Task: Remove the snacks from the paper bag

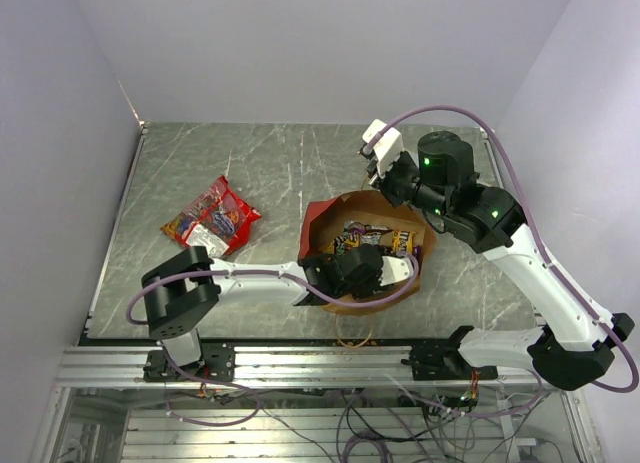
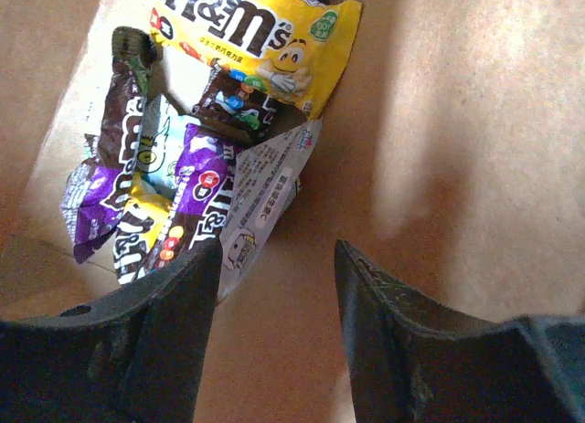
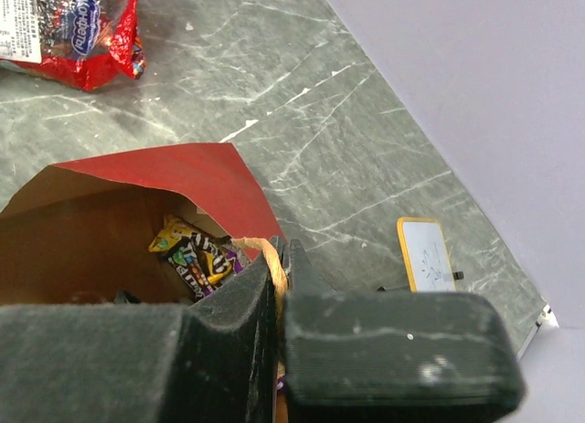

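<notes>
The brown paper bag (image 1: 330, 223) with red side panels sits mid-table, its mouth open upward. My left gripper (image 1: 350, 270) is down inside it. In the left wrist view that gripper (image 2: 277, 259) is open over bare brown paper, with nothing between the fingers. The snacks lie just ahead of its left finger: a yellow packet (image 2: 260, 35), a purple one (image 2: 196, 190), a brown one (image 2: 123, 140) and a white wrapper (image 2: 260, 195). My right gripper (image 3: 281, 259) is shut on the bag's twine handle (image 3: 270, 251) at the far rim. A red chip bag (image 1: 212, 218) lies on the table to the bag's left.
A small white board with a yellow frame (image 3: 427, 254) lies on the grey marbled table (image 1: 270, 163) beyond the bag. Pale walls close in the table on three sides. The other loop handle (image 1: 352, 335) hangs over the near edge.
</notes>
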Controlling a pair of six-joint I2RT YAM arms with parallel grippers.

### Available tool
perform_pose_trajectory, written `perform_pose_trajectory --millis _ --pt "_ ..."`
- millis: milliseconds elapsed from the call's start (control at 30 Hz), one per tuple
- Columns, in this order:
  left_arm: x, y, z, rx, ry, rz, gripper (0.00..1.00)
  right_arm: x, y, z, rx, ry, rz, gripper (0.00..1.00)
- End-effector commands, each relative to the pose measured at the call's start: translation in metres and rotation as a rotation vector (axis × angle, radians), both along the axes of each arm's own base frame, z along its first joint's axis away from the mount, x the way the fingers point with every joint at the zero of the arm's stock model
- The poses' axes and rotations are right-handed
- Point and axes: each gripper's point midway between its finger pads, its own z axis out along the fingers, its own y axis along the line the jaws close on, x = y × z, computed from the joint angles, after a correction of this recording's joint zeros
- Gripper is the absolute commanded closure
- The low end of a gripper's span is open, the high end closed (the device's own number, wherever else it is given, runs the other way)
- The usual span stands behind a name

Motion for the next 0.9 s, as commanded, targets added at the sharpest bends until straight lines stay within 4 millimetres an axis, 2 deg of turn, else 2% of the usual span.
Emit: perform_pose_trajectory --millis 0,133,233,300,433,600,867 --pt "0.008 -0.02 0.006 -0.023 -0.03 -0.031 0.39 -0.001 -0.003 0.024 0.034 -0.064 -0.003 1.0" --pt "0.011 -0.028 -0.003 -0.006 -0.02 -0.041 0.53 -0.001 -0.006 0.026 0.033 -0.076 -0.015 1.0" --pt "0.015 -0.031 -0.007 0.009 -0.025 -0.034 0.69 0.001 -0.008 0.03 0.038 -0.095 -0.025 1.0" --pt "0.019 -0.032 0.002 0.0 -0.039 -0.012 0.81 0.001 -0.009 0.029 0.026 -0.096 -0.029 1.0" --pt "0.018 -0.028 0.03 -0.031 -0.018 0.022 0.92 -0.001 -0.014 0.031 0.018 -0.107 -0.036 1.0" --pt "0.0 -0.017 0.074 -0.144 0.052 0.024 0.93 0.002 -0.019 0.027 0.009 -0.119 -0.061 1.0" --pt "-0.05 0.007 0.141 -0.298 0.196 0.001 0.93 0.009 -0.022 0.033 0.018 -0.143 -0.105 1.0"
